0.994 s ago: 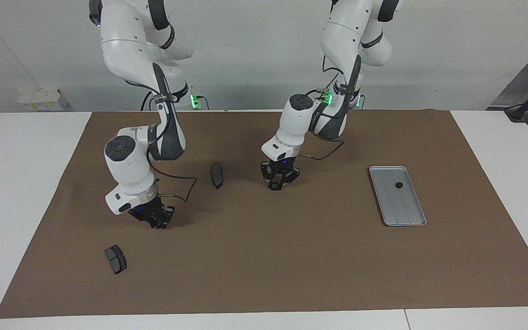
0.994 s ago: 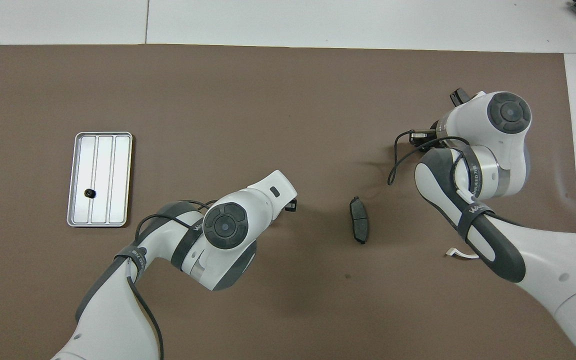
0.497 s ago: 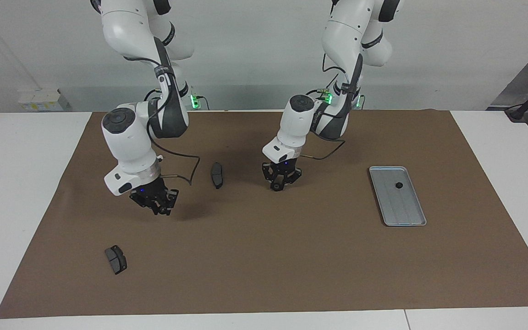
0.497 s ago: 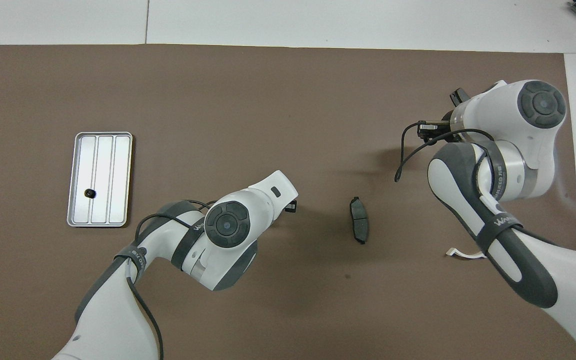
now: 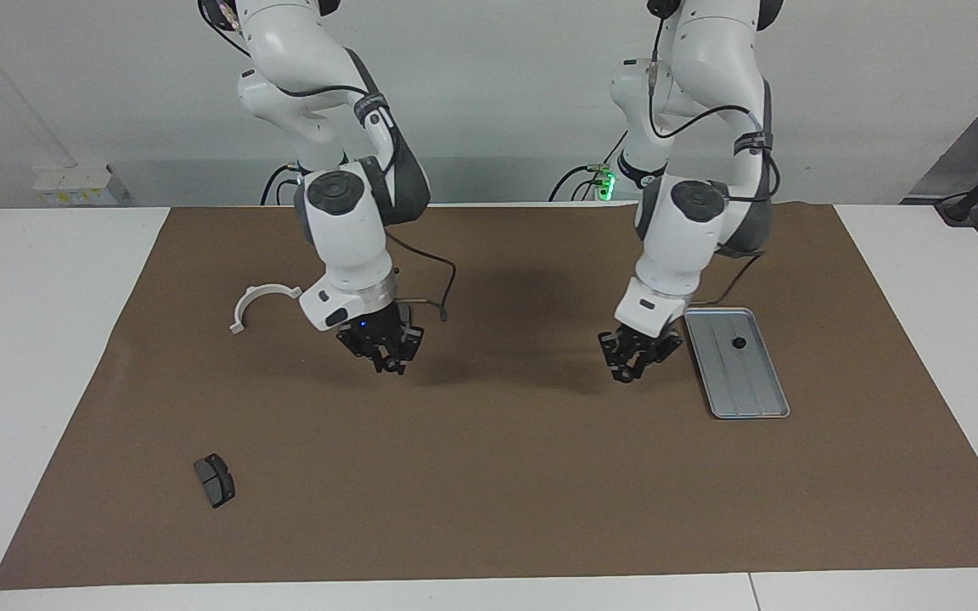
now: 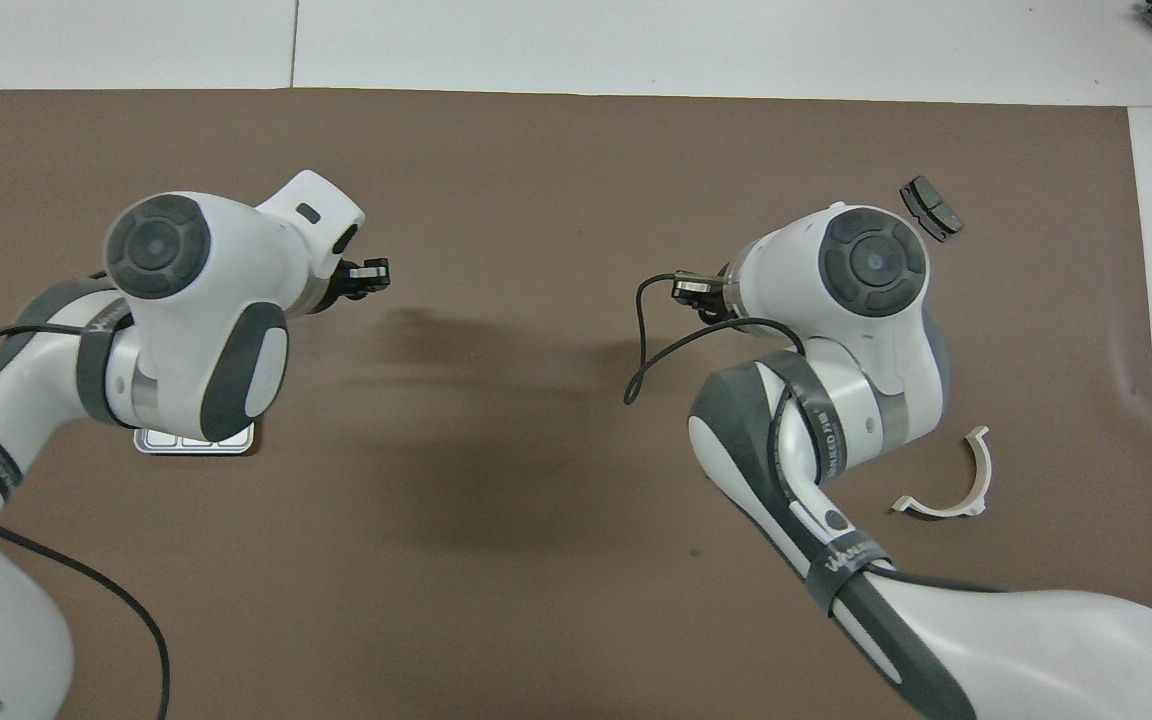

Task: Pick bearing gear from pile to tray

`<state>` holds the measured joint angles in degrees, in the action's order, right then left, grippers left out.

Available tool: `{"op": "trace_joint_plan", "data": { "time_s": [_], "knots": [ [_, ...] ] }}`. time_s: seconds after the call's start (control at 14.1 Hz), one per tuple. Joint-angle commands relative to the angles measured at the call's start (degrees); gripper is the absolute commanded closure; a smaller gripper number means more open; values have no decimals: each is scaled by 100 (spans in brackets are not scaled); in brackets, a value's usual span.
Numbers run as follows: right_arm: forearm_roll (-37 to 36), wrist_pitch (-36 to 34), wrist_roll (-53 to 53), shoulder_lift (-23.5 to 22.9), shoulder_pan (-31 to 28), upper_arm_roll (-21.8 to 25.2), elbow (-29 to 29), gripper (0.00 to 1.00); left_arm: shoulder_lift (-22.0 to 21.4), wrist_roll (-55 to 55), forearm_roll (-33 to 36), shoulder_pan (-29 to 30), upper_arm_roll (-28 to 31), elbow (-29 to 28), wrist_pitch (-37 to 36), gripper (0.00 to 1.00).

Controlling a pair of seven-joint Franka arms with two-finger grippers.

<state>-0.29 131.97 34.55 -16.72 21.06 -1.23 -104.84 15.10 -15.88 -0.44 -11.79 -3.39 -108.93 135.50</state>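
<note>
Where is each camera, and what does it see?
Facing view: high across the table, facing both robots; shows both arms cut off by the top edge, the left gripper up beside the tray, the right gripper above the mat.
Overhead view: high above the robots' end, looking steeply down; shows arms entering from the bottom.
Shared: white bracket, grey pad, tray.
</note>
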Motion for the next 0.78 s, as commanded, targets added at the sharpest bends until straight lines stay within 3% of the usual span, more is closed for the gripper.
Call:
{"op": "trace_joint_plan", "data": {
  "time_s": [0.0,0.35,0.57,0.71],
  "knots": [
    [-15,92,630,-42,406,9,104,100,-121,1379,-35,824,-74,-146,-304,94],
    [-41,267,1140,-410,1065,17,122,100,-358,3264,-35,1758,-65,-725,-366,90],
    [-515,540,1754,-823,1339,9,270,100,-499,3390,-35,1812,-65,-1059,-358,68],
    [-622,619,1915,-964,1366,9,324,100,-508,3328,-35,1803,-65,-1113,-322,63]
  ]
}}
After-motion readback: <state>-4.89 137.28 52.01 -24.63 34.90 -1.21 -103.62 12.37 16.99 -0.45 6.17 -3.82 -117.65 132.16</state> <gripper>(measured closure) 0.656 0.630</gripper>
